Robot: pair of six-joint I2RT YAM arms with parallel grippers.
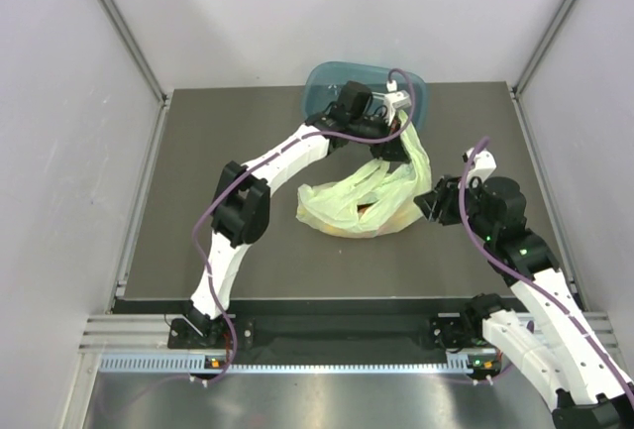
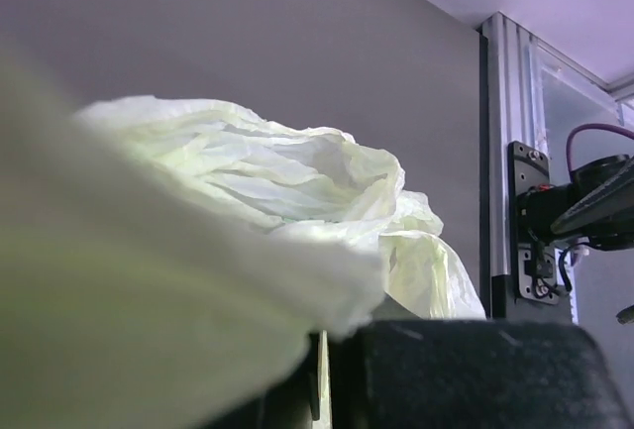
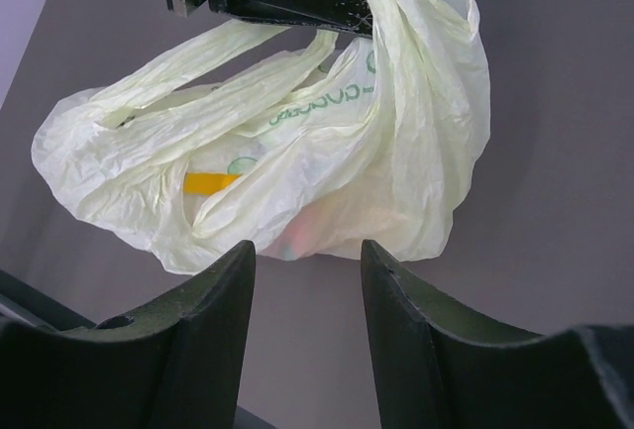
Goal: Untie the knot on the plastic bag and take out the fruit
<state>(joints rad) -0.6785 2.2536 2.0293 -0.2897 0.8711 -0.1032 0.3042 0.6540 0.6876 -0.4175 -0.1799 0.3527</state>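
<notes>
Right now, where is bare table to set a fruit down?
Bare: the table left of the left arm, and the near strip between the plastic bag and the arm bases. Crowded: the far middle, where the left gripper pinches the bag by the teal tub; the right gripper flanks the bag.

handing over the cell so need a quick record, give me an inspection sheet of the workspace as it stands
surface: dark grey table, no spills seen
job's things: plastic bag lies mid-table, its top strips drawn up toward the far side; fruit inside, yellow and orange-red showing through the film; knot cannot be made out
clutter: teal tub at the far edge
grippers: left gripper shut on the bag's top strips; right gripper open, short of the bag
cables: purple cable along each arm, no snag seen
surroundings: pale walls, metal frame posts
</notes>
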